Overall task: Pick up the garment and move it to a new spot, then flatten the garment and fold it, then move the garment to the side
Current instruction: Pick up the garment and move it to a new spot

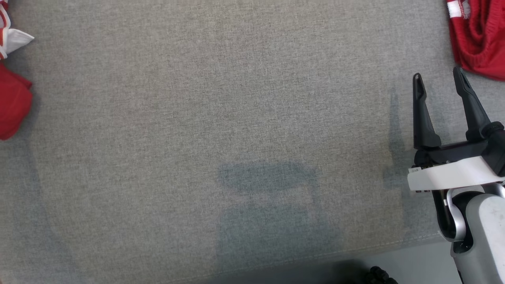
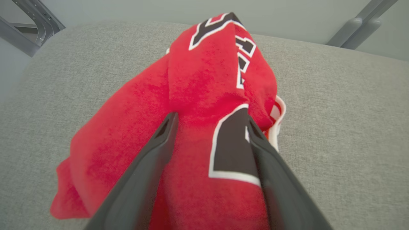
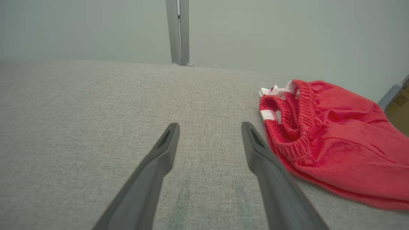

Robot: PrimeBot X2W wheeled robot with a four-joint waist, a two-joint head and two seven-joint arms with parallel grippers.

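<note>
A: Status?
B: L hand [image 2: 211, 118] spread astride crumpled jersey [image 2: 198, 80], tabletop's [image 1: 236, 118] left edge; nothing pinched yet. R hand [image 1: 438, 74] spread, empty, beside shorts [image 1: 477, 39].
A: Still to do?
B: Looks like all of it: pickup, move, flatten, fold.

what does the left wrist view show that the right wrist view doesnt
Left wrist view: a bunched red garment with black, white-edged lettering, seen between the fingers of the open left gripper. Right wrist view: a red garment with a ribbed waistband and white trim, lying to that view's right of the open right gripper. Both: the grey fabric surface, a pale wall and grey metal posts.
</note>
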